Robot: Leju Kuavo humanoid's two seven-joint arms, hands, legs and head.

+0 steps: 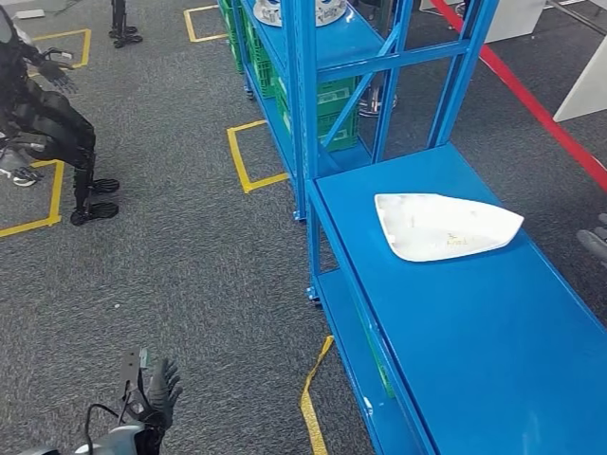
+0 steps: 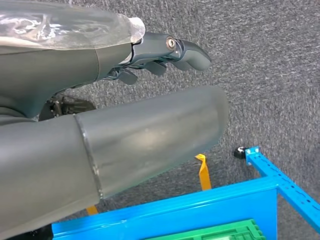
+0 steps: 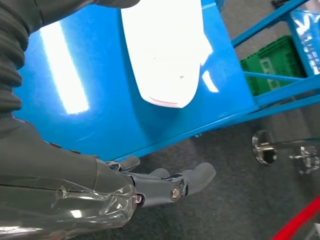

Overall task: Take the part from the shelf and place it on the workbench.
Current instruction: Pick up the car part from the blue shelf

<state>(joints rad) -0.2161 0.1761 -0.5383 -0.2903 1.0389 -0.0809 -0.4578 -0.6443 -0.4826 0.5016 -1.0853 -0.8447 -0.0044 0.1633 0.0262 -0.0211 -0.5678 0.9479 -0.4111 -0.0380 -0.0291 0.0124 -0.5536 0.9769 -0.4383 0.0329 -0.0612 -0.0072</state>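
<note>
My right hand (image 1: 596, 239): just fingertips at head view's right edge, rest cut off. White part (image 3: 163, 52) blown out by glare in right wrist view, its far end cut off by the top edge. Left wrist view: my thumb (image 2: 151, 140) covers much of the floor & blue shelf (image 2: 211, 205). Green crate (image 2: 211, 233) cut by frame edge.

I can't read any text from here. The white part (image 1: 444, 226) lying on the blue worktop (image 1: 501, 351) carries a small yellowish mark near its near edge, too faint and small for me to make out. The green crates (image 1: 337, 112) under the shelf (image 1: 337, 43) show moulded patterns, but I see no legible lettering.
</note>
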